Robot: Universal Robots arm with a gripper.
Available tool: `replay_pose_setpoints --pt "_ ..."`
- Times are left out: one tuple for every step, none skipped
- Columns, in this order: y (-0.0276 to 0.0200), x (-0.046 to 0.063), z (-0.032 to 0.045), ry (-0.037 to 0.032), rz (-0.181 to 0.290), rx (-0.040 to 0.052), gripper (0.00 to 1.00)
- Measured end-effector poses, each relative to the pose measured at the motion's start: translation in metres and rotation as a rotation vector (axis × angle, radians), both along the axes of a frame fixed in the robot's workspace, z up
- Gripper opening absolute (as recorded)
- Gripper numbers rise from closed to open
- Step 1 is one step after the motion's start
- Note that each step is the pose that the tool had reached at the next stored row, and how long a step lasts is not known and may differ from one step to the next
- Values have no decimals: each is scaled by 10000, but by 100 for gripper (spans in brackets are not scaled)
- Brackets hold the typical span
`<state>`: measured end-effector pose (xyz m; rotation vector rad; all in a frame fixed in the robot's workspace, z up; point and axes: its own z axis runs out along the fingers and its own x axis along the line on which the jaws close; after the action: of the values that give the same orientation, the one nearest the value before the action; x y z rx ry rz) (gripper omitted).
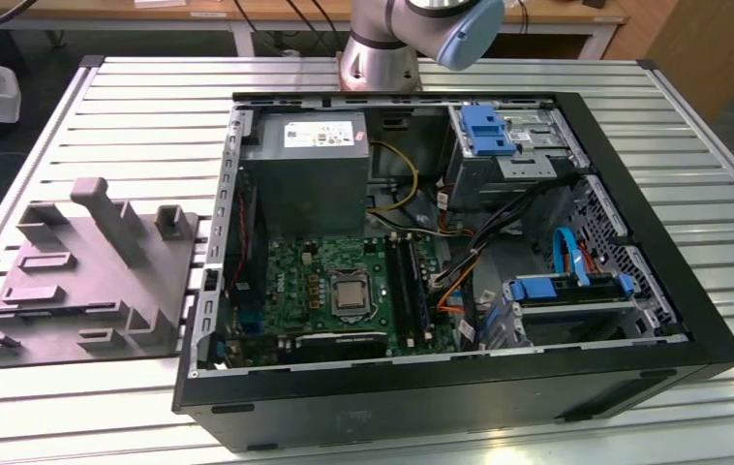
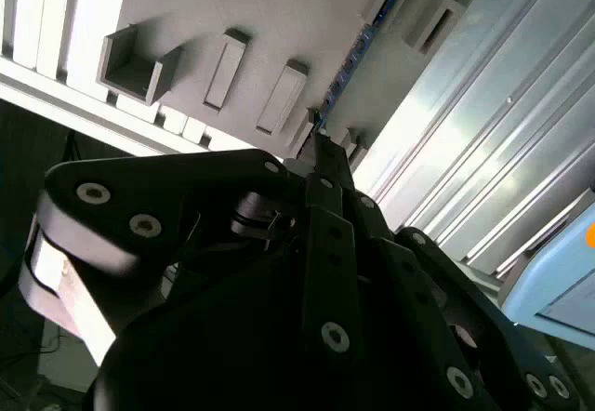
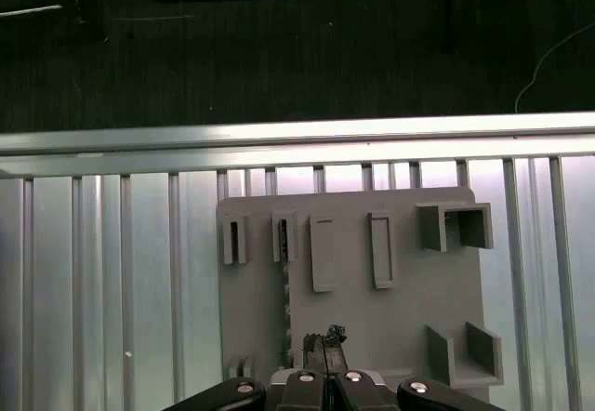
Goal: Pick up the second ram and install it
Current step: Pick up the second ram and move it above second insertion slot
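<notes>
The second ram (image 3: 285,295) stands on edge in a slot of the grey fixture tray (image 3: 400,309), seen as a thin dark strip. In the second wrist view the ram (image 2: 358,48) is a narrow blue-green line across the tray (image 2: 270,11). My gripper (image 3: 323,341) hangs well above the tray, its black fingertips close together with nothing between them, lined up near one end of the stick. The same fingertips (image 2: 321,146) point at that end in the second wrist view. The tray (image 1: 70,281) lies at the exterior view's left, beside the open computer case (image 1: 471,387) with the green motherboard (image 1: 302,281).
The case holds a grey power supply (image 1: 309,165), blue drive brackets (image 1: 490,131) and loose cables. The slatted metal table (image 1: 677,126) carries both case and tray. The arm's base (image 1: 381,58) stands behind the case. Dark floor lies past the table edge (image 3: 297,137).
</notes>
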<state>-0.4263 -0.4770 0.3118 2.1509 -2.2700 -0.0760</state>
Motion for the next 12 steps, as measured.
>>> replay_pose_setpoints --pt "0 0 0 1 28 0 10" --pt "0 0 0 1 31 -1 10" --pt "0 0 0 1 32 -1 10" --pt "0 0 -1 1 34 -2 10" --pt "0 0 -8 -3 33 2 10" --pt "0 0 -20 -4 33 1 10" --pt "-1 -1 -35 -8 32 1 10" --pt "-4 -1 -52 -10 32 0 10" --pt "-8 0 -70 -12 34 0 10" --pt "-14 0 -89 -12 36 0 10" --pt "-21 0 -107 -11 38 -1 10" --pt "-29 0 -124 -11 38 -1 10"
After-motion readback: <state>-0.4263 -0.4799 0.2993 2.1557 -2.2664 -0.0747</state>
